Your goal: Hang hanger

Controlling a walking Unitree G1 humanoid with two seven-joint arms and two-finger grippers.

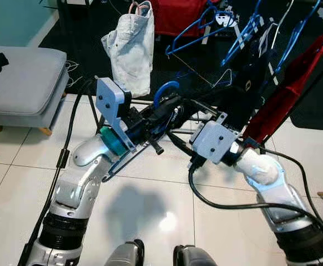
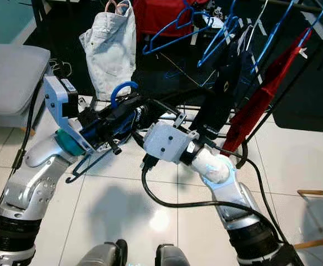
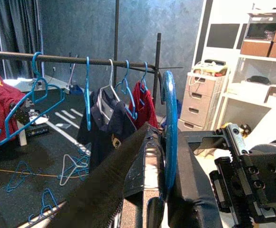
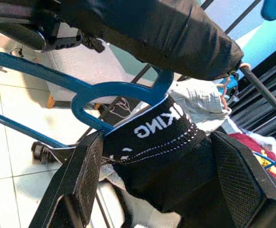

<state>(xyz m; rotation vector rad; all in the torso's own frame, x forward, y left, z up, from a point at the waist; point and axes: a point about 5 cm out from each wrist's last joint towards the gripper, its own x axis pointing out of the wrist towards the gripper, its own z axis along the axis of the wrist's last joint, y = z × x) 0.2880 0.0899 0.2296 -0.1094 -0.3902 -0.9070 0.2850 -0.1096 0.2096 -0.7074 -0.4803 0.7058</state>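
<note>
Blue hanger [image 3: 170, 137], lower part hidden between jaws.

A black rail [image 3: 71, 59] runs across ahead, crowded with blue hangers [image 3: 33, 102], a dark jacket [image 3: 107, 123] and a red garment [image 3: 145, 102]. Bare rail shows between the far blue hanger and the next one. Loose hangers [image 3: 22, 173] litter the dark mat below. A pale garment [image 1: 131, 50] hangs to the robot's left, near a grey sofa [image 1: 23, 83]. White tiled floor [image 1: 150, 205] lies open beneath both arms.
</note>
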